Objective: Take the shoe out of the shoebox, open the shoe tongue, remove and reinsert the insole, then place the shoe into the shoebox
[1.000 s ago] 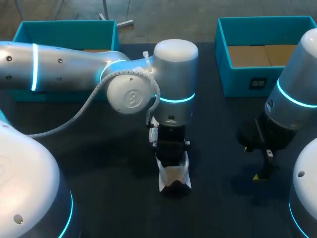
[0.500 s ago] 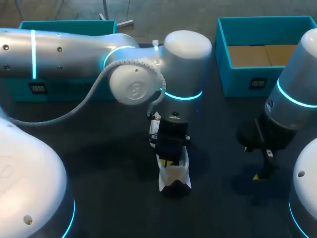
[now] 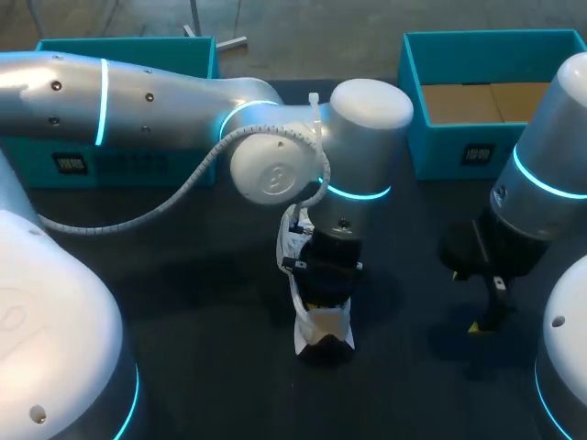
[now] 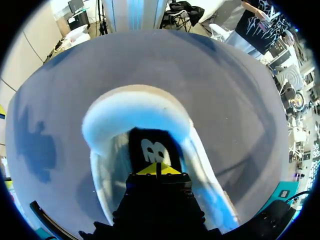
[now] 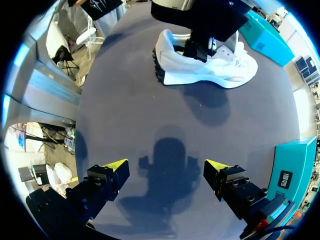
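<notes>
white shoe point(image 3: 323, 325) stands on the bench point(image 3: 183, 348), your left hand point(image 4: 156, 169) down in its opening, tips pressed together over the insole point(image 4: 150, 147). right hand point(image 5: 165, 164) hangs wide, well apart. that insole looks thin and floppy, so pinch its heel edge.

Left pincer point(image 3: 327, 293) sits down inside the white shoe point(image 3: 324, 328) on the dark table point(image 3: 193, 357).

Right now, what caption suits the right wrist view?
Open right gripper hovers over table; left gripper inside the white sneaker.

White shoe point(image 5: 225, 72), black insole point(image 4: 142, 137) with white mark; teal shoebox point(image 3: 440, 151); dark grey table point(image 3: 183, 321)
</notes>
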Robot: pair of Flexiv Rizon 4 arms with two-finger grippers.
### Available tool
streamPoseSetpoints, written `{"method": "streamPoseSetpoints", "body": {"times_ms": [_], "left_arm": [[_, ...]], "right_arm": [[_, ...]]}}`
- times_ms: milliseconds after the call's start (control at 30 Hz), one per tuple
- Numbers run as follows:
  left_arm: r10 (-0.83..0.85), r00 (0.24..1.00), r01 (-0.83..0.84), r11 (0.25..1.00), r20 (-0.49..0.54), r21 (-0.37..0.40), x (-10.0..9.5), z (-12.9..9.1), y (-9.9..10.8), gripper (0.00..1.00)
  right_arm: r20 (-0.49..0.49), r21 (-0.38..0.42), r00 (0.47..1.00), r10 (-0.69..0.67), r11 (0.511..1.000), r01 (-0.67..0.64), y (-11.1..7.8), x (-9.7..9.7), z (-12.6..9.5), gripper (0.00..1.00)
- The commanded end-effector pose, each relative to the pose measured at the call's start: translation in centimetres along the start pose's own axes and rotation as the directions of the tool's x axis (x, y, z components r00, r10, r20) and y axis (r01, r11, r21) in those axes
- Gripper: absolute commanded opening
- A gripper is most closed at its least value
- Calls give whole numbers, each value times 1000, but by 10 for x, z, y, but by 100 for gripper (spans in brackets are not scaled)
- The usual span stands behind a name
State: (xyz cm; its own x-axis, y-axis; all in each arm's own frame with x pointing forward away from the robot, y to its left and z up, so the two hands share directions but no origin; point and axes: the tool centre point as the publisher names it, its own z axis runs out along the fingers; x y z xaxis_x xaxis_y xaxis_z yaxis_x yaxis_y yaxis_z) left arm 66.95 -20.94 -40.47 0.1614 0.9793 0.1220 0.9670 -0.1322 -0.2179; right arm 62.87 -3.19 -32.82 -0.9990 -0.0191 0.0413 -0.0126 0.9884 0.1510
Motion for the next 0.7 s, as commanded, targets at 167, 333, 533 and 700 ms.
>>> {"method": "streamPoseSetpoints", "body": {"times_ms": [167, 333, 533, 700], "left_arm": [[10, 998, -10, 1000, 66, -4, 5, -23, -4, 0], [8, 997, -7, 1000, 80, -18, 8, -35, -4, 0], [6, 997, -4, 1000, 82, -16, 9, -38, -3, 0], [6, 997, -4, 1000, 82, -16, 9, -38, -3, 0]], "right_arm": [[2, 2, 1000, 0, 1000, 0, 0, 1, 1, 100], [2, 2, 1000, 0, 1000, 0, 0, 1, 1, 100], [2, 2, 1000, 0, 1000, 0, 0, 1, 1, 100], [2, 2, 1000, 0, 1000, 0, 0, 1, 1, 100]]}}
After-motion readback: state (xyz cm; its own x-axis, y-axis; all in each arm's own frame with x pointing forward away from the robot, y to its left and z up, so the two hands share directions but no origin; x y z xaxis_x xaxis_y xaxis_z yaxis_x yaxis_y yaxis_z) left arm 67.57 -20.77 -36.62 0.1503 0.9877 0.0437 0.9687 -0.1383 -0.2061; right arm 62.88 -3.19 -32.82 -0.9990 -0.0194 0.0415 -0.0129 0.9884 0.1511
